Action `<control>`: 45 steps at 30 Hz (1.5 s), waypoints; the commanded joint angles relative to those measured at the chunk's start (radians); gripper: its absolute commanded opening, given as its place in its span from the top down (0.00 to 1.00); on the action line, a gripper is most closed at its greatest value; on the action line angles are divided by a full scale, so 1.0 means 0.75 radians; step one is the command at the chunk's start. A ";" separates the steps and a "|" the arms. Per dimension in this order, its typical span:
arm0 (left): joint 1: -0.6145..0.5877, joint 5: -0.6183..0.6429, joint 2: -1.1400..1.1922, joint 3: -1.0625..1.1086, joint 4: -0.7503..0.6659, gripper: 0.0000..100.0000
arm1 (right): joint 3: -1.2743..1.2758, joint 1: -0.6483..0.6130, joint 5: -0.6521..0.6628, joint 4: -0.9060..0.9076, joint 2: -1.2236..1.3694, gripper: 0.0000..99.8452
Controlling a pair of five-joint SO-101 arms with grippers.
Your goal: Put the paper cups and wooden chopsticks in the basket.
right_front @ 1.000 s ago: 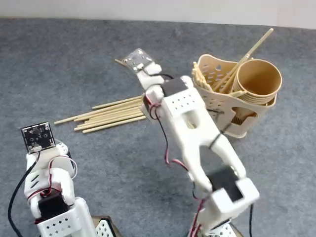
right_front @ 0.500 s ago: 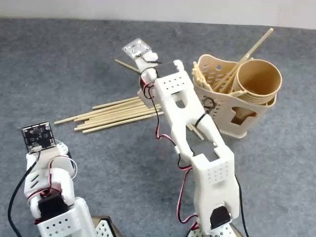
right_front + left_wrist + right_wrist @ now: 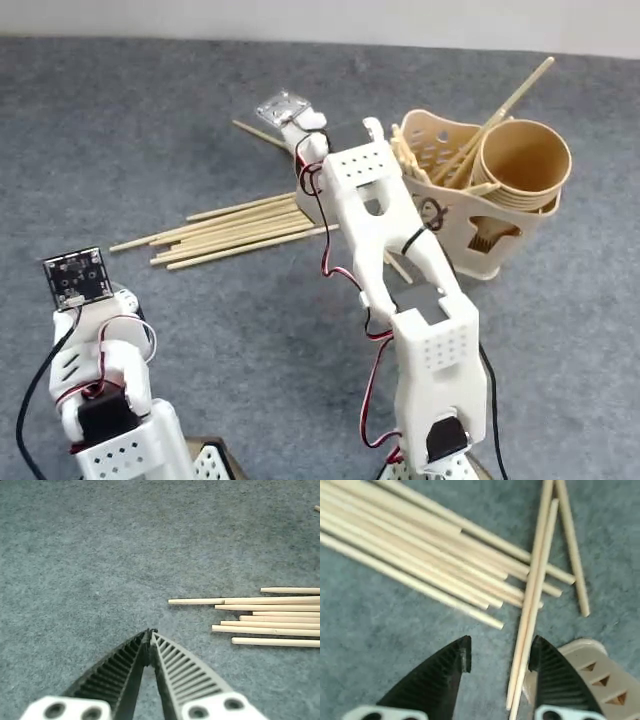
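One basket [image 3: 452,218]; one cup stack [image 3: 524,160]; loose chopsticks [image 3: 220,235]

paper cups [image 3: 522,165] in basket [image 3: 455,228] | loose chopsticks [image 3: 215,232] on table [image 3: 110,120], left of basket | 1 stray chopstick [image 3: 250,131] behind them

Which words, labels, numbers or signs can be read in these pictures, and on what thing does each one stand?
No text can be read. The basket, paper cups and chopsticks carry none; any print on the camera board is too small to tell.
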 commanded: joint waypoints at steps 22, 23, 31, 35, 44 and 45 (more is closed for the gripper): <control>-0.011 -0.010 -0.003 -0.003 -0.018 0.99 | 0.410 0.142 0.020 -0.494 -0.024 0.80; -0.011 -0.010 -0.003 -0.003 -0.018 0.99 | 0.429 0.146 0.020 -0.523 -0.024 0.80; -0.009 -0.010 -0.003 -0.003 -0.018 0.99 | 0.461 0.193 0.020 -0.631 -0.017 0.80; -0.007 -0.010 -0.003 -0.003 -0.018 0.99 | 0.451 0.191 0.018 -0.592 0.081 0.81; -0.005 -0.010 -0.003 -0.001 -0.018 0.99 | 0.302 0.093 0.018 -0.384 0.152 0.97; -0.005 -0.010 -0.003 -0.001 -0.018 0.99 | 0.292 0.081 0.014 -0.347 0.152 0.98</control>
